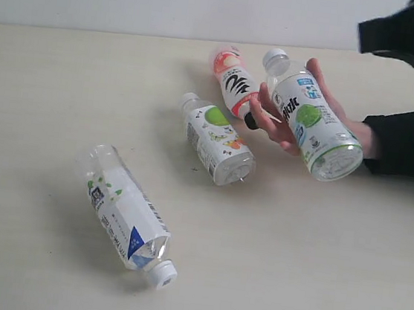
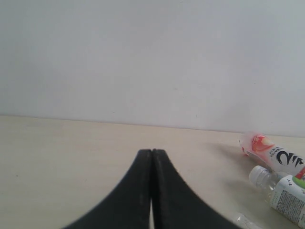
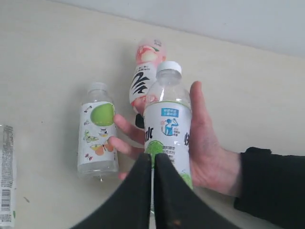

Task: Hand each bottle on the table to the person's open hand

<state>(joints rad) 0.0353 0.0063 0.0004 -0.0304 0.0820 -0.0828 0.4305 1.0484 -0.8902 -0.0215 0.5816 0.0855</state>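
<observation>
Four bottles share the frame as I watch from the remote station. One lime-label bottle (image 1: 314, 122) lies across the person's open hand (image 1: 276, 124) at the right of the exterior view, its white cap pointing toward the far wall and its base toward the camera. The wrist disappears into a black sleeve (image 1: 410, 141).

The other three lie on their sides on the table (image 1: 313, 272). The pink-red bottle (image 1: 234, 82) is just behind the fingers, its black cap by the fingertips; I cannot tell whether they touch. A second lime-label bottle (image 1: 216, 141) rests near mid-table. The white-and-blue bottle (image 1: 125, 217) lies well apart at the near left, cap toward the camera.

My right gripper (image 3: 153, 155) has its fingers pressed together on nothing, in front of the handed bottle's label. The left gripper (image 2: 151, 152) is likewise closed and empty — well above bare tabletop.
</observation>
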